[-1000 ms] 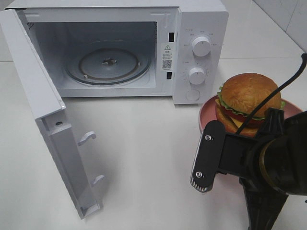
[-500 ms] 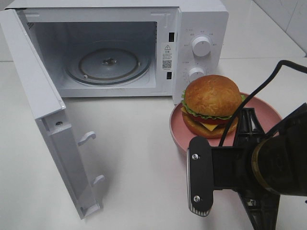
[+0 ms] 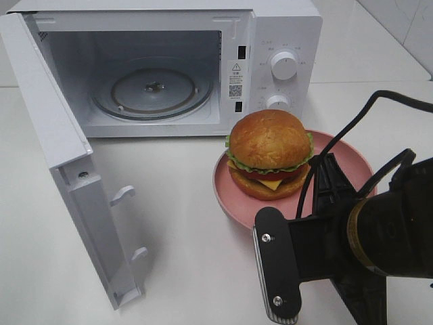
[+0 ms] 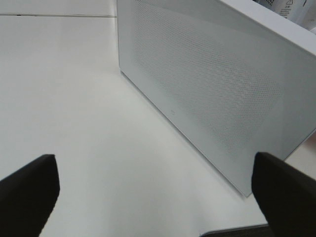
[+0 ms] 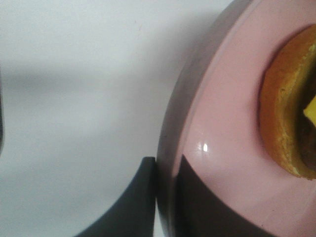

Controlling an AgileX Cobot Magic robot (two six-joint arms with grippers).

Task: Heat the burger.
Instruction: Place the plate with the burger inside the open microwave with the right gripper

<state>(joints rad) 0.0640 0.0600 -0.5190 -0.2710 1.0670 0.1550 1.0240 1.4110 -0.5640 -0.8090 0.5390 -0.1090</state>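
The burger (image 3: 269,152), with a golden bun, lettuce, tomato and cheese, sits on a round pink plate (image 3: 226,196) in front of the microwave's control panel. My right gripper (image 3: 325,186) is shut on the plate's near right rim. The right wrist view shows the gripper (image 5: 165,170) with one dark finger on each side of the plate's (image 5: 217,123) edge, and the burger (image 5: 284,118) beyond. My left gripper (image 4: 155,190) stands open with nothing between its fingers (image 4: 29,190), facing the outside of the microwave door (image 4: 217,98). The exterior view does not show it.
The white microwave (image 3: 284,27) stands at the back with its door (image 3: 74,176) swung wide open to the left. Its glass turntable (image 3: 152,91) is bare. Two knobs (image 3: 283,66) are on its right panel. White tabletop (image 3: 189,223) lies between door and plate.
My right gripper has carried the plate with the burger leftward, from the right edge to the front of the microwave's panel. The left gripper and the door have not moved.
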